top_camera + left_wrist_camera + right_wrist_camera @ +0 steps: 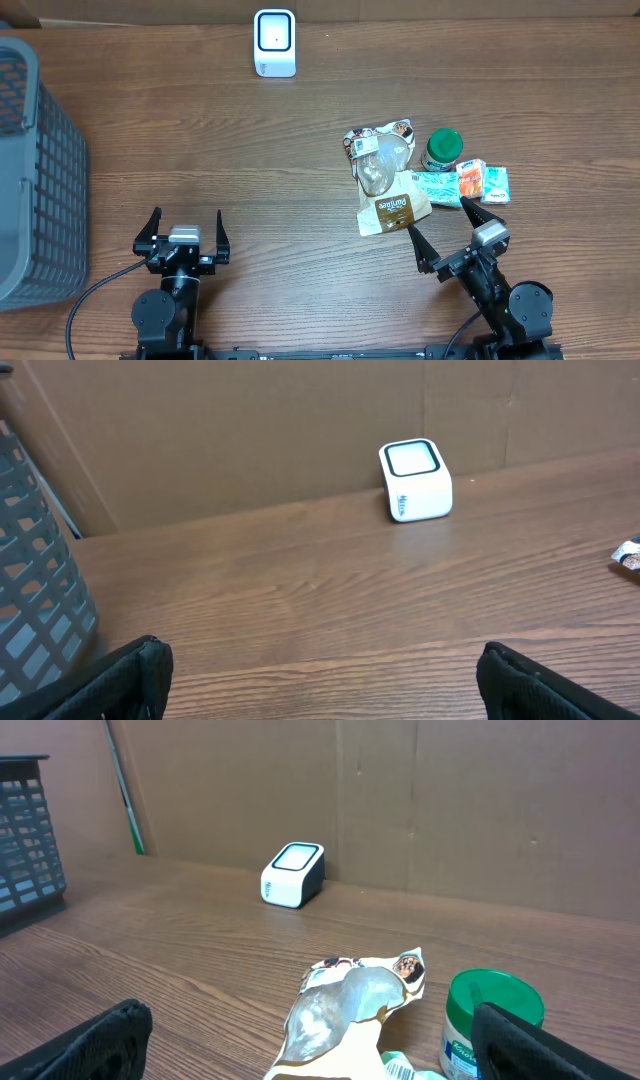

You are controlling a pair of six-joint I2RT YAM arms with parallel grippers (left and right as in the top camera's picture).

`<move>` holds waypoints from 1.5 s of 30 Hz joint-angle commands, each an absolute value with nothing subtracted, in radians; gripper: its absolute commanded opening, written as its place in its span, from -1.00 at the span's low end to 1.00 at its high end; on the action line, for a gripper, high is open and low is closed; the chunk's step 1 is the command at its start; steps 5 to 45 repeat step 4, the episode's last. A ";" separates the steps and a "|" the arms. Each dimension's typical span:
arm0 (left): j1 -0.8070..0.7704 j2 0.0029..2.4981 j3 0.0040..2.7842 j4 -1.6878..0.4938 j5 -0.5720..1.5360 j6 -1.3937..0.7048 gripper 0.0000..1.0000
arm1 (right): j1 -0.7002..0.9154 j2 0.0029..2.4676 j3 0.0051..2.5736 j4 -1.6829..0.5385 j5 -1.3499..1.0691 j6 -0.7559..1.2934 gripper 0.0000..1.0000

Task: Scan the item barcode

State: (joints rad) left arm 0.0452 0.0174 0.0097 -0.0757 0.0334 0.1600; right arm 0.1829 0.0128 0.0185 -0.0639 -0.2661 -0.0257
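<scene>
The left pincer and the right pincer are both wide open and hold nothing. The right one is just beside the snack bags on the table. A jar with a green lid stands next to them, and the white scanner sits far off at the back.

The left arm is black, with a silver-grey block just behind its pointed black jaws. The right arm looks the same. A black cable leaves each base.
</scene>
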 commanded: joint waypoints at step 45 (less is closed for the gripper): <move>0.039 0.005 0.005 -0.077 0.026 0.149 0.99 | 0.176 0.003 0.008 -0.057 -0.271 -0.023 1.00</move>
